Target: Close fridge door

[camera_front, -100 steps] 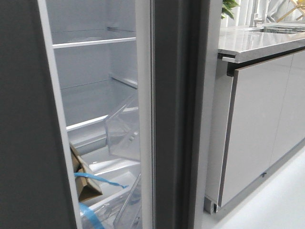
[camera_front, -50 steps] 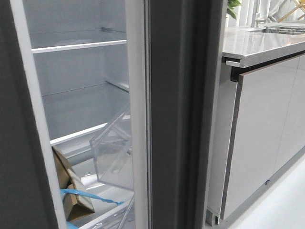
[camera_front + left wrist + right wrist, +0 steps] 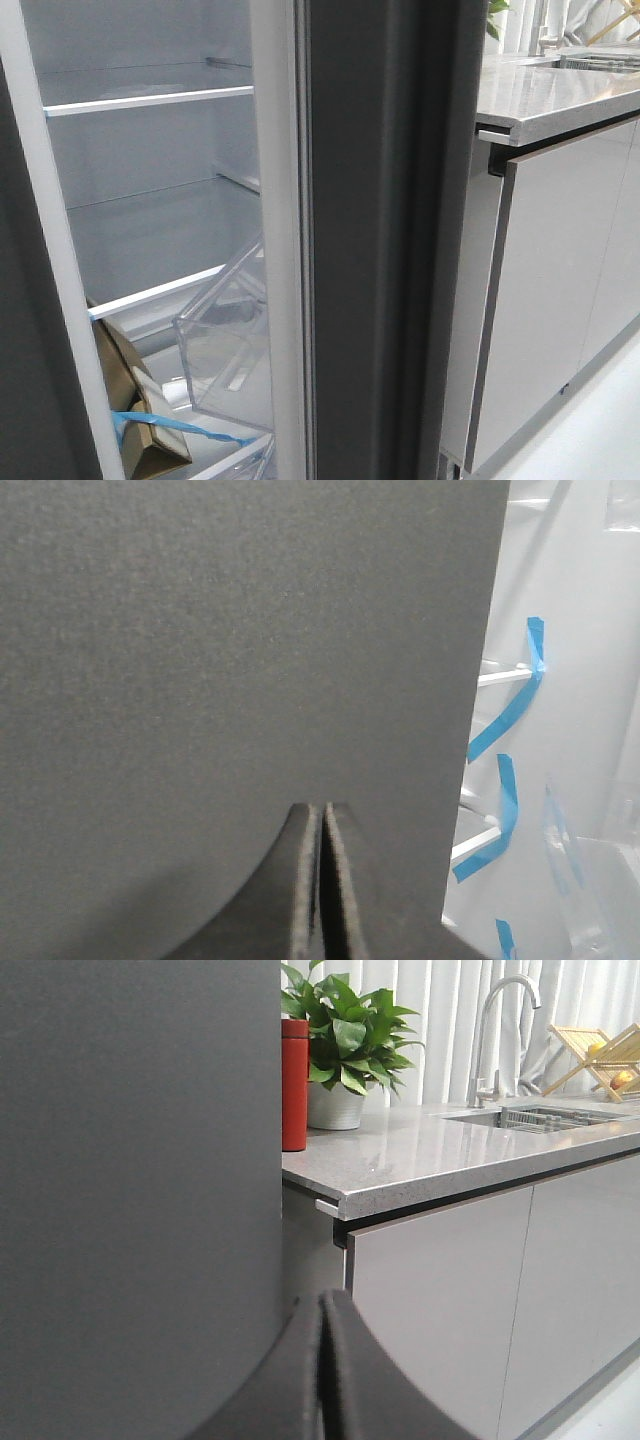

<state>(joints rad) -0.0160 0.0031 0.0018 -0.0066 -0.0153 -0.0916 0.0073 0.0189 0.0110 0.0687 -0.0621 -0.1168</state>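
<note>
Front view | fridge door (image 3: 385, 240) ajar | grey countertop (image 3: 545, 95) right | both jaws together

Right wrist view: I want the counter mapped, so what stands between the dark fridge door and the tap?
In the right wrist view, a red bottle beside the fridge door, then a potted plant, then bare grey counter up to the tap.

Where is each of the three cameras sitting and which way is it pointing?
Front view: faces forward at the open fridge door's edge, shelves beside it; no arm shows.
Left wrist view: sits above the shut left pincer, facing a flat dark panel.
Right wrist view: sits above the shut right pincer, facing the countertop with a plant.
Front and right wrist views share the countertop.
</note>
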